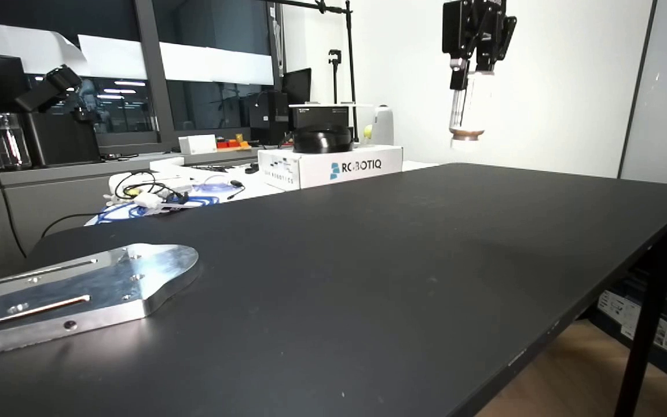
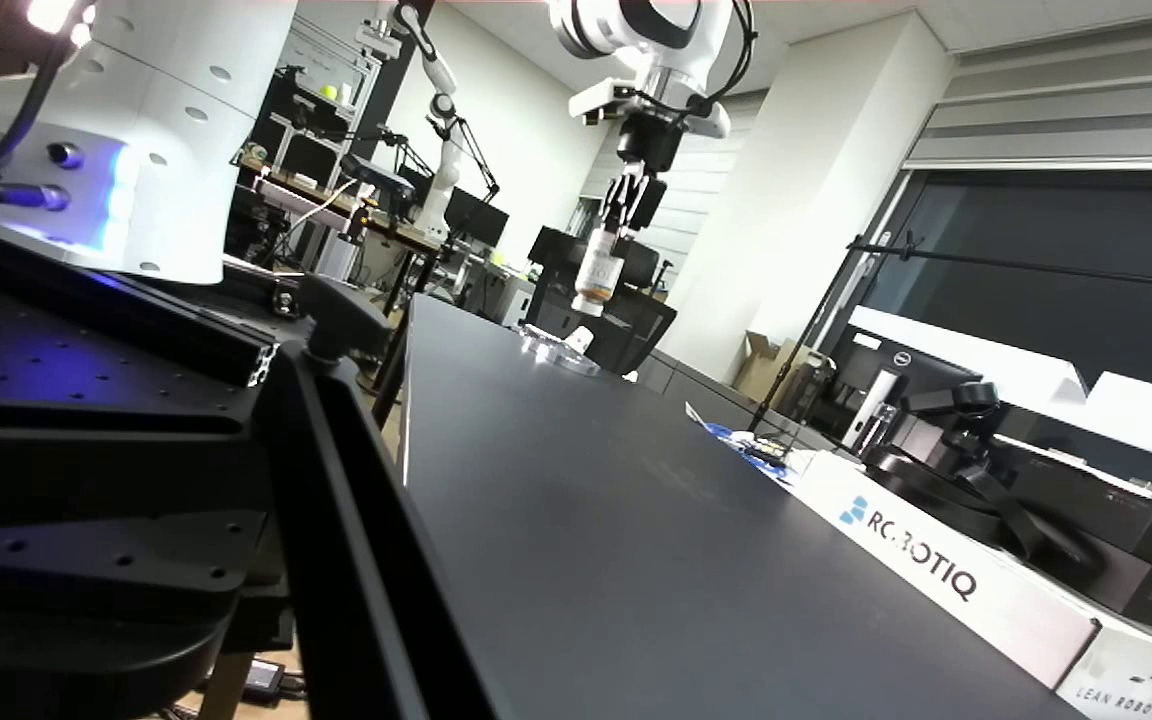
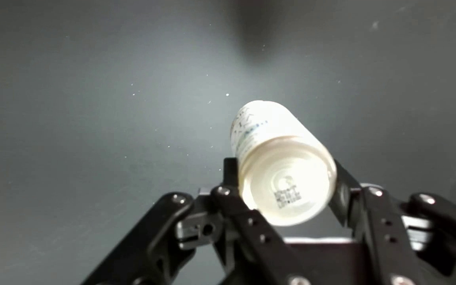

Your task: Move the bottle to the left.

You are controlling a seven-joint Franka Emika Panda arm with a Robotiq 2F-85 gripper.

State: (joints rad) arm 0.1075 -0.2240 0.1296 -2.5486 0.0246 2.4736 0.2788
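The bottle is a small whitish cylinder with a printed label and an amber band near its lower end. It shows in both exterior views point(image 1: 465, 110) point(image 2: 598, 268), held in the air above the black table point(image 1: 368, 278). In the wrist view the bottle point(image 3: 287, 182) has its base, with a small printed code, facing the camera, and its other end points down. My gripper point(image 1: 471, 74) is shut on the bottle near its base. In the wrist view the gripper point(image 3: 285, 174) has one black finger against each side. In an exterior view the gripper point(image 2: 626, 212) and bottle lean slightly.
A shiny metal plate point(image 1: 154, 269) lies on the table and also shows in an exterior view point(image 2: 558, 352). A white Robotiq box point(image 1: 362, 165) stands along the table's edge. Cables point(image 1: 154, 197) lie beside it. The robot base point(image 2: 166, 150) stands across the table.
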